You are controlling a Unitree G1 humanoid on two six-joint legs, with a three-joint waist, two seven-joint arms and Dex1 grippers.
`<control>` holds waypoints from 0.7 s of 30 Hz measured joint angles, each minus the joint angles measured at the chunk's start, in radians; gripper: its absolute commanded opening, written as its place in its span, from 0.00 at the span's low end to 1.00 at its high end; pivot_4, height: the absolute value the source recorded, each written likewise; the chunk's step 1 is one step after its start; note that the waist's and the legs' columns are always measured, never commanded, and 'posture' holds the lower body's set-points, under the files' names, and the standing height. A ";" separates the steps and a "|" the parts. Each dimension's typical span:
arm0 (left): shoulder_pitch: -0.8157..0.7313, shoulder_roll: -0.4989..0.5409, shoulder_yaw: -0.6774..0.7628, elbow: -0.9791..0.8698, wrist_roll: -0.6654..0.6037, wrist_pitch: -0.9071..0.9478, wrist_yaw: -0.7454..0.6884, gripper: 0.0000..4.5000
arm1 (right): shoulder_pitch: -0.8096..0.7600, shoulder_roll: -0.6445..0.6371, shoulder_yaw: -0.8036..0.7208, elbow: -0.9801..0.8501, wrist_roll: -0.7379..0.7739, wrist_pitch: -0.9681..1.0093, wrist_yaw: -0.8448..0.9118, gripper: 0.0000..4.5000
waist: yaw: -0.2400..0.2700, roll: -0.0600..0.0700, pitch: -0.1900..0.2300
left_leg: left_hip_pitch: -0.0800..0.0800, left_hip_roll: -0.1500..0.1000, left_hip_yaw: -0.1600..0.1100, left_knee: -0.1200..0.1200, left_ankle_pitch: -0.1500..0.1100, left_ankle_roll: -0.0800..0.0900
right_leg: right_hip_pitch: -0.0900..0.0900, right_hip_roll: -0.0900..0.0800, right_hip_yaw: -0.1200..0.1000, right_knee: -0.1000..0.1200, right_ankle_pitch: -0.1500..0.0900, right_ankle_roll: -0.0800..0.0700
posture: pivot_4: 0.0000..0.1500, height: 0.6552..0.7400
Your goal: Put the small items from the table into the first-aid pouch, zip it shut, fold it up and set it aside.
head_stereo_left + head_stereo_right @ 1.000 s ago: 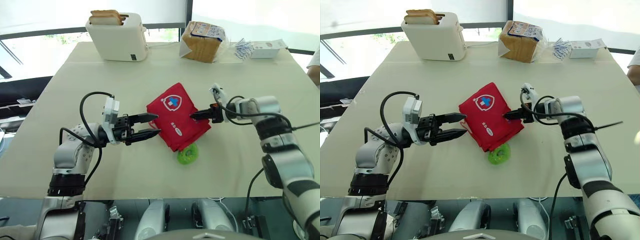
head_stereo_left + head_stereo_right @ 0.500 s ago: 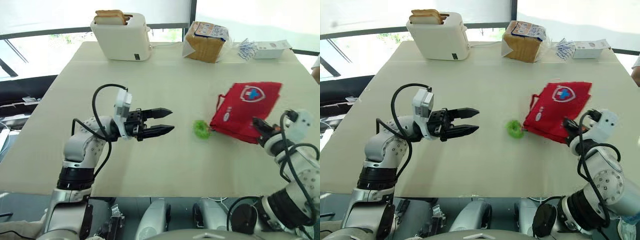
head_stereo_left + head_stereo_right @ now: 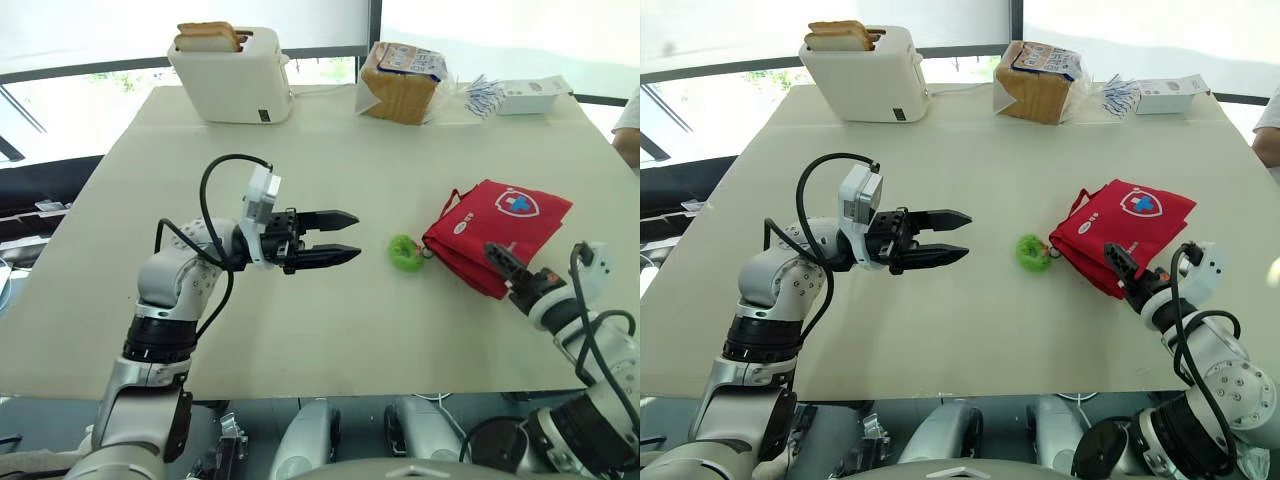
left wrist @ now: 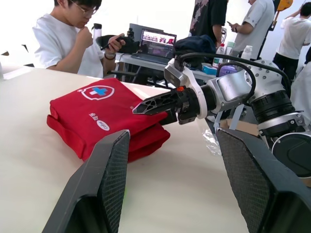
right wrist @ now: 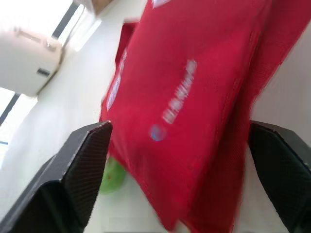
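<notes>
The red first-aid pouch (image 3: 500,228) lies folded on the right side of the table, with a blue cross badge on top. A small green round item (image 3: 405,252) rests at its left edge. My right gripper (image 3: 500,262) is at the pouch's near edge; in the right wrist view its fingers stand wide apart, open, with the pouch (image 5: 194,87) just ahead of them. My left gripper (image 3: 355,235) hovers open and empty over the table's middle, pointing toward the green item. From the left wrist view the pouch (image 4: 97,109) shows beyond my left gripper (image 4: 172,132).
At the table's back stand a white toaster (image 3: 232,75) holding bread slices, a bagged loaf (image 3: 403,82) and a white box (image 3: 530,96) with small packets. A person's arm (image 3: 628,125) is at the far right edge. People are beyond the table (image 4: 63,41).
My right gripper carried the pouch from the table's middle to the right side and has opened. The green item went along with the pouch. My left gripper stays open.
</notes>
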 measured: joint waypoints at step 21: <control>0.021 -0.011 0.003 0.003 0.002 -0.015 0.003 0.68 | -0.005 -0.646 0.378 0.576 -0.138 -0.622 0.191 0.02 | 0.022 -0.005 0.000 | 0.002 -0.001 0.000 0.001 0.001 0.004 | 0.005 -0.003 -0.001 -0.001 0.000 0.001 | 1.00 1.00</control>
